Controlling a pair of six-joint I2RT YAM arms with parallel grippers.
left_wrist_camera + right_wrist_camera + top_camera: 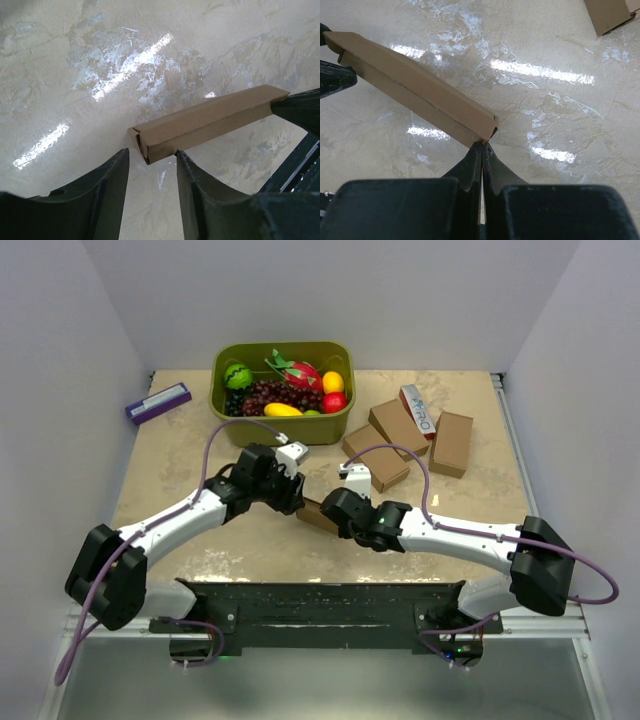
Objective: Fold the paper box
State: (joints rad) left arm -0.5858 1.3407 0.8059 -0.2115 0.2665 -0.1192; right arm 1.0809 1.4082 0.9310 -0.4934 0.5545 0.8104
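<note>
The paper box (pixel 316 514) is a slim brown cardboard carton held between my two grippers above the middle of the table. In the right wrist view my right gripper (pixel 483 145) is shut, pinching the near end corner of the box (pixel 415 87). In the left wrist view the other end of the box (pixel 210 122) sits just past the fingertips of my left gripper (pixel 152 155), which is open; its right fingertip (pixel 181 156) touches the box's lower edge. In the top view the left gripper (pixel 298 500) and right gripper (pixel 336 510) face each other.
A green basket (pixel 222 400) of toy fruit stands at the back. A purple-and-white box (pixel 158 402) lies at the back left. Three closed brown cartons (pixel 452 443) (pixel 376 457) (pixel 398 427) and a white-and-red carton (pixel 420 410) lie at the back right.
</note>
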